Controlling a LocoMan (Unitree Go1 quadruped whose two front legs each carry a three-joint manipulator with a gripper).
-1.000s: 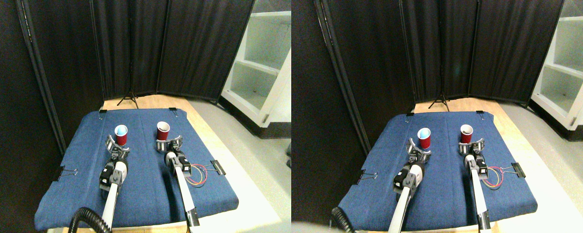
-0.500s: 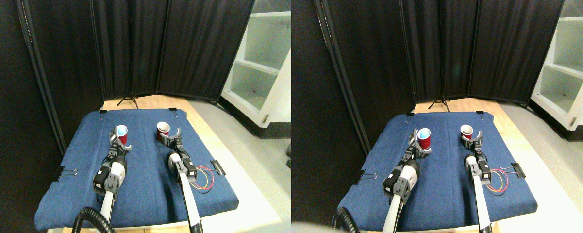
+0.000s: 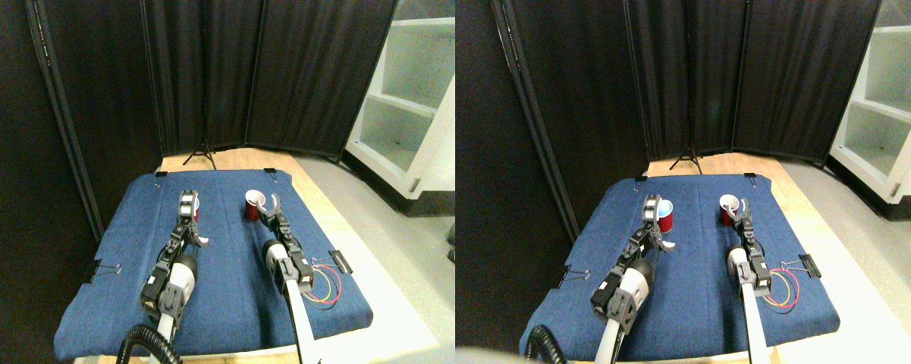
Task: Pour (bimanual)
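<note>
Two red cups on the blue cloth (image 3: pixel 227 288) over the tabletop: the left cup (image 3: pixel 192 206), blue inside, and the right cup (image 3: pixel 254 205), white inside, both upright toward the far end and well apart. Two arms reach up from the bottom. The left arm (image 3: pixel 168 284) angles up, its gripper (image 3: pixel 190 220) rolled on its side right at the left cup, one jaw against the cup; clamped or not, I can't tell. The right arm (image 3: pixel 288 273) leans forward, its gripper (image 3: pixel 271 212) jaws spread apart just beside the right cup. Two binder clips pinch the cloth, one left (image 3: pixel 100 268), one right (image 3: pixel 340 261). Coloured wires (image 3: pixel 322 274) loop beside the right arm.
</note>
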